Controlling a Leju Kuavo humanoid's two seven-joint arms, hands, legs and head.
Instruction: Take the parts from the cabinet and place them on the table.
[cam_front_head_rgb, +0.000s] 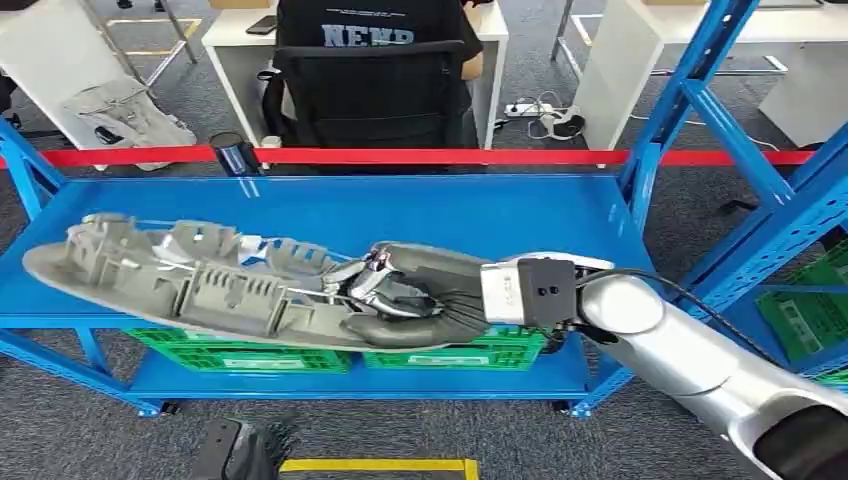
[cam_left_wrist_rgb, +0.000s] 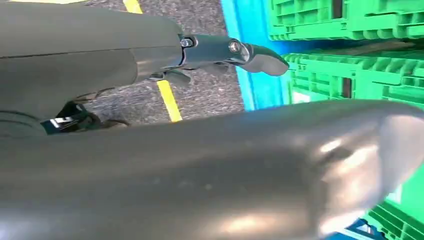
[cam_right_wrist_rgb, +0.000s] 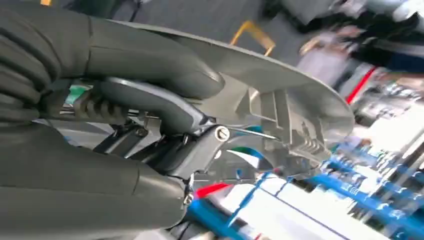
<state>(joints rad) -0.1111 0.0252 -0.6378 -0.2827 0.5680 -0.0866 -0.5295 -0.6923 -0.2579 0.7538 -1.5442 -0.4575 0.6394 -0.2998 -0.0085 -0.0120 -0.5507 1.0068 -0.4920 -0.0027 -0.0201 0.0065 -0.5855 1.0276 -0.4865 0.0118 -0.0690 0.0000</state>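
Part: long grey plastic part (cam_front_head_rgb: 200, 280), ribbed side up, over front edge of blue shelf (cam_front_head_rgb: 400, 210).
R hand (cam_front_head_rgb: 415, 300): fingers wrapped round part's right end, holding it.
L hand (cam_left_wrist_rgb: 235, 52): low by green crates (cam_left_wrist_rgb: 350, 65), holds nothing; fingers' spread can't tell.

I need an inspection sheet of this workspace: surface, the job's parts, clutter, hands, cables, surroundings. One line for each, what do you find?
Surface: blue shelf of the blue rack, bare blue top at the back.
Job's things: one long grey plastic part, ribbed side up, held up over the front of the shelf.
Clutter: green crates on the lower level.
Hands: right hand grips the part's right end; left hand hangs low by the crates, holding nothing, fingers not plainly seen.
Cables: black cable along the right arm; power strip with cords on the floor behind.
Surroundings: red barrier tape, person seated in a black chair, white desks, yellow floor tape.
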